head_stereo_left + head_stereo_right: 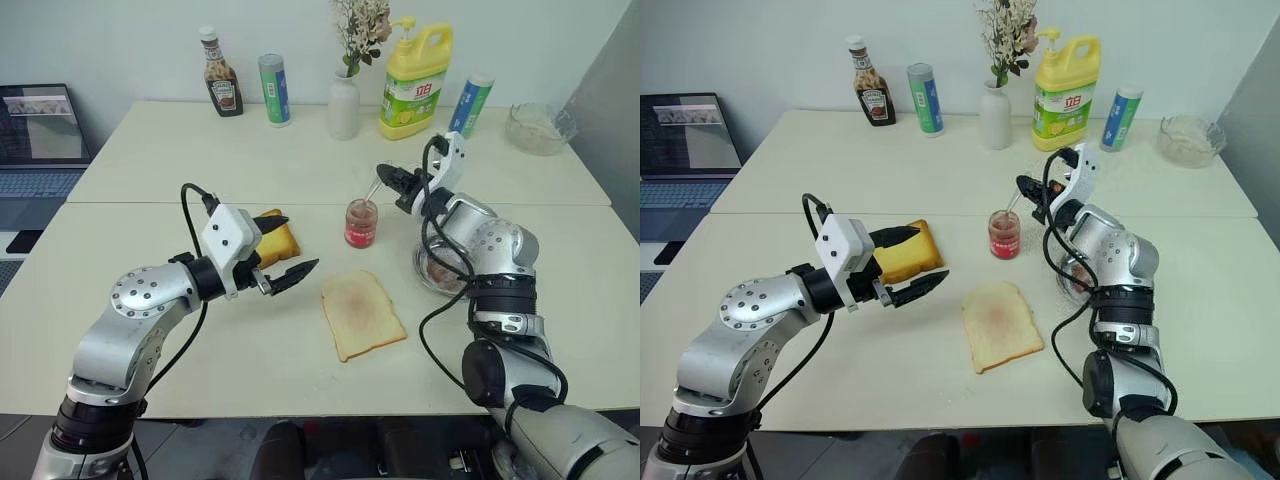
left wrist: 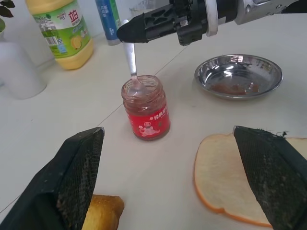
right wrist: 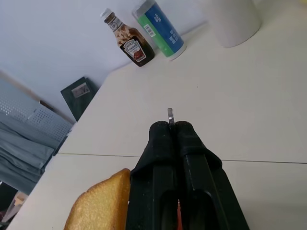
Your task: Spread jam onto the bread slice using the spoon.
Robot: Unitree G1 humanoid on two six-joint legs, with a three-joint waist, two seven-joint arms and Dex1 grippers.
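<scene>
The spoon (image 2: 130,62) is held by its handle between the closed fingers of the right gripper (image 1: 384,176), and its bowl is dipped into the mouth of the small glass jar (image 1: 360,223), where the red jam (image 2: 139,89) is seen. The jar stands upright near the middle of the table (image 1: 200,150). The bread slice (image 1: 362,313) lies flat on the table, at about six o'clock from the jar and apart from it. At about three o'clock from the jar a round steel dish (image 2: 238,75) is seen, with brownish smears in its bottom. The left gripper (image 1: 283,252) is held above the table at about nine o'clock from the bread slice, its two black fingers spread wide with nothing between them. Just beside its upper finger lies a thicker golden toast piece (image 1: 904,253), at about nine o'clock from the jar. Along the far edge of the table a ketchup bottle (image 1: 219,74), a green-and-blue can (image 1: 274,89), a white vase (image 1: 343,105) with dried flowers, a yellow detergent bottle (image 1: 414,80), a blue tube (image 1: 470,104) and a glass bowl (image 1: 540,128) are lined up. A laptop (image 1: 38,140) is seen beyond the table's left edge.
</scene>
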